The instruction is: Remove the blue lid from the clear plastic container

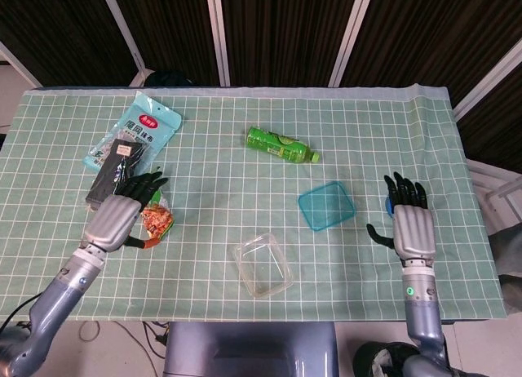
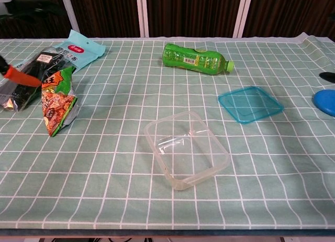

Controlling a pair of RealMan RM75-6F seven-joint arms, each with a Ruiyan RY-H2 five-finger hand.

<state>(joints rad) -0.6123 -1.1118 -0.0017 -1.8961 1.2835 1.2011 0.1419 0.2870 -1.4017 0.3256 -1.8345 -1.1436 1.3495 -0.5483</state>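
Note:
The blue lid [image 1: 326,206] lies flat on the checked cloth, off the clear plastic container [image 1: 263,266] and up to its right. The chest view shows the lid [image 2: 250,103] apart from the open, empty container [image 2: 187,149]. My right hand [image 1: 410,226] hovers to the right of the lid, fingers spread, holding nothing. Far to the left of the container, my left hand [image 1: 122,218] is over the snack bag, fingers apart and empty. Its orange thumb tip [image 2: 21,77] shows at the chest view's left edge.
A green bottle [image 1: 281,144] lies on its side behind the lid. An orange snack bag [image 2: 57,100], a black packet [image 1: 114,177] and a light blue pouch [image 1: 134,132] lie at the left. A blue disc [image 2: 325,101] sits at the right edge, by my right hand.

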